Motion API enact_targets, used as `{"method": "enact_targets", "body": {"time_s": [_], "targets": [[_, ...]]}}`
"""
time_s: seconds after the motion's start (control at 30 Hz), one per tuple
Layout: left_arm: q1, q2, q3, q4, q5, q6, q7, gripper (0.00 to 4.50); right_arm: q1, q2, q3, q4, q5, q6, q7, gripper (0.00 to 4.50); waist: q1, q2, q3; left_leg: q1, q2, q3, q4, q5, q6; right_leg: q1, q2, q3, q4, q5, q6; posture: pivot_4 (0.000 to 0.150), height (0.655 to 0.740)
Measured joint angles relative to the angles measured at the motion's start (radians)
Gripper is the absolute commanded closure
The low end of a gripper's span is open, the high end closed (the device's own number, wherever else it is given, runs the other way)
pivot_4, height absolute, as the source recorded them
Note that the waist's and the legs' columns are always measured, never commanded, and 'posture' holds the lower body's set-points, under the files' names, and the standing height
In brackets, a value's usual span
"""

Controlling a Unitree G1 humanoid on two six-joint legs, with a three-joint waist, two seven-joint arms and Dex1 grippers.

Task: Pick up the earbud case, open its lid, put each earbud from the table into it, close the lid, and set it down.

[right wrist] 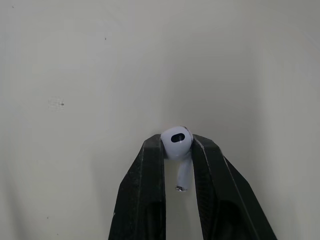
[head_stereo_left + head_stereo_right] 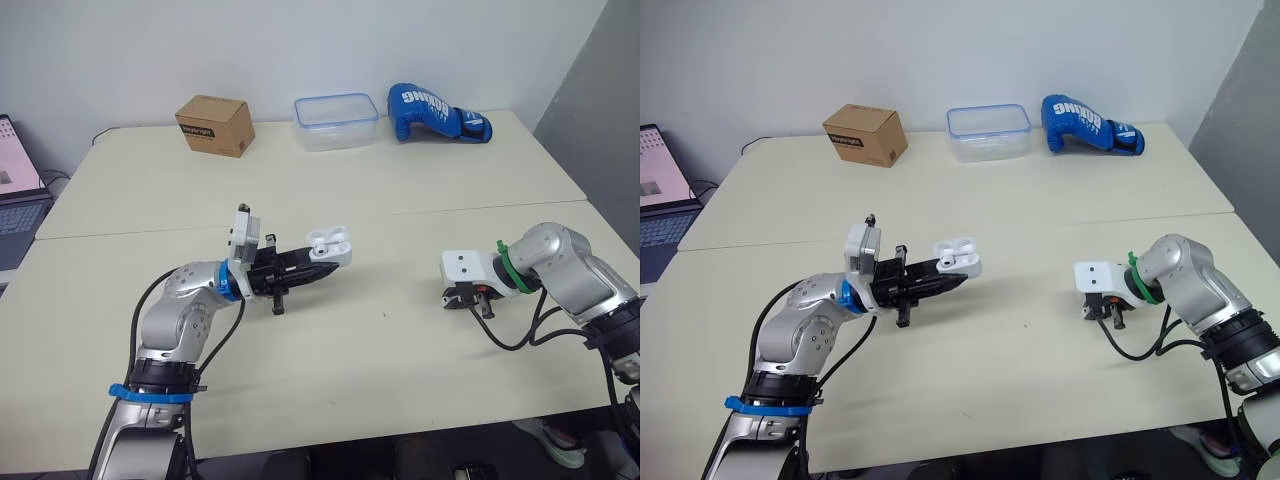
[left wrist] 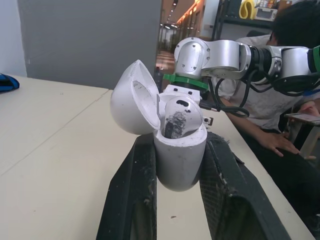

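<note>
Head stereo pair looks down over same table (image 2: 400, 340); wrist cameras close along jaws.

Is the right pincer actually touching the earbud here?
Touching. The right wrist view shows the right pincer with both fingers pressed against opposite sides of the earbud head, no gap.

white case (image 3: 180, 159) open, earbud (image 3: 181, 118) inside; second earbud (image 1: 176, 140) in right hand (image 1: 176, 146)

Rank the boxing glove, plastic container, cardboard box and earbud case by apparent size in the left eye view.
Largest: boxing glove and plastic container, too alike to split.
Then cardboard box, slightly smaller.
Smallest: earbud case, despite being nearest the camera.
</note>
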Motion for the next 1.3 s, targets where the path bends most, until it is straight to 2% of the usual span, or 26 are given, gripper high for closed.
{"method": "enact_targets", "body": {"time_s": [0.03, 0.3, 0.63, 0.83, 1.3], "targets": [[0.002, 0.0, 0.0, -0.001, 0.0, 0.0, 0.001, 3.75, -0.003, 0.004, 0.0, 0.007, -0.005, -0.004, 0.004, 4.09, 0.0, 0.0, 0.0, 0.0, 0.0, 0.0, 0.0, 0.0, 0.0, 0.0, 0.0, 0.0, 0.0, 0.0, 0.0, 0.15, 0.7307], [0.002, 0.001, 0.0, -0.019, 0.0, 0.0, 0.007, 3.75, -0.016, 0.014, -0.004, 0.017, -0.048, -0.036, 0.015, 1.54, 0.0, 0.0, 0.0, 0.0, 0.0, 0.0, 0.0, 0.0, 0.0, 0.0, 0.0, 0.0, 0.0, 0.0, 0.0, 0.15, 0.7307], [0.0, 0.0, 0.0, -0.019, 0.001, -0.005, 0.006, 3.75, -0.016, -0.005, 0.019, -0.056, -0.127, -0.024, 0.094, 1.54, 0.002, 0.0, 0.0, 0.0, 0.0, 0.0, 0.0, 0.0, 0.0, 0.0, 0.0, 0.0, 0.0, 0.0, 0.0, 0.15, 0.7307], [-0.003, -0.003, 0.0, -0.017, 0.003, -0.007, 0.007, 3.75, -0.025, -0.018, 0.07, -0.145, -0.237, -0.016, 0.118, 1.54, 0.002, 0.0, 0.0, 0.0, 0.0, 0.0, 0.0, 0.0, 0.0, 0.0, 0.0, 0.0, 0.0, 0.0, 0.0, 0.15, 0.7307], [-0.006, -0.015, -0.001, -0.004, 0.005, -0.023, 0.016, 3.75, -0.066, 0.042, 0.117, -0.182, -0.349, 0.052, 0.157, 1.54, 0.0, 0.0, 0.0, 0.0, 0.0, 0.0, 0.0, 0.0, 0.0, 0.0, 0.0, 0.0, 0.0, 0.0, 0.0, 0.15, 0.7307]]}}
